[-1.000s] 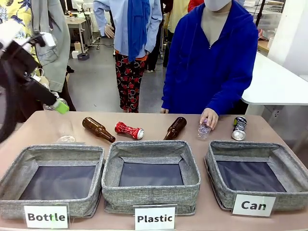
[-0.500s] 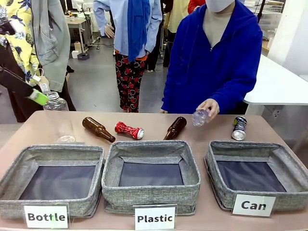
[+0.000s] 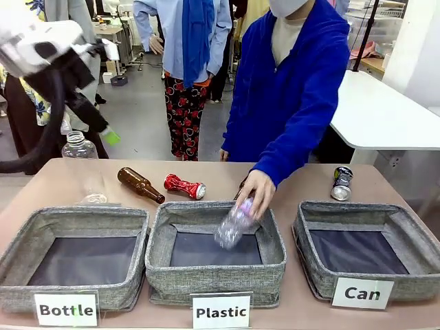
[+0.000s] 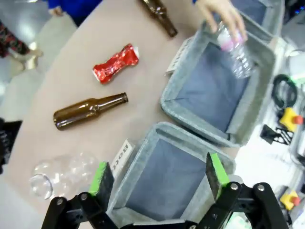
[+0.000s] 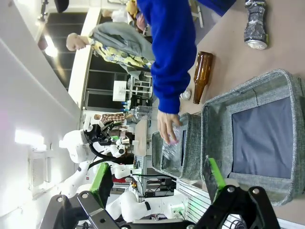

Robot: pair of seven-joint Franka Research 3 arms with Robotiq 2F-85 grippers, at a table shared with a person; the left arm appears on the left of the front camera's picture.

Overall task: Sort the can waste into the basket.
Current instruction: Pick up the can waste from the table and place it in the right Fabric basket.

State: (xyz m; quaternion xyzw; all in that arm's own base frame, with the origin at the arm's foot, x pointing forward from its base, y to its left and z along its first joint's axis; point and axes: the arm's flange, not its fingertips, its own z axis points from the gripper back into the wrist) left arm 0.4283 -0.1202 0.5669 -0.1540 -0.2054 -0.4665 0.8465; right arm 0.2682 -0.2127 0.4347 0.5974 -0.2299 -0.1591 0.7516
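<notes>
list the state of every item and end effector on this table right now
Can basket, empty
red crushed can, lying on table, not binned
silver crushed can, lying on table beyond Can basket
brown glass bottles, both lying on table
clear plastic bottle, held by person's hand over Plastic basket
left end effector, open, empty
right end effector, open, empty

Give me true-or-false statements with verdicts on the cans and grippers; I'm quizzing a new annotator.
1. The red can lies in the Can basket. False: it lies on the table, behind the Plastic basket.
2. The silver can lies on the table behind the Can basket. True.
3. The person's hand holds a clear bottle over the Plastic basket. True.
4. The left gripper is shut on the red can. False: it is open and empty.
</notes>
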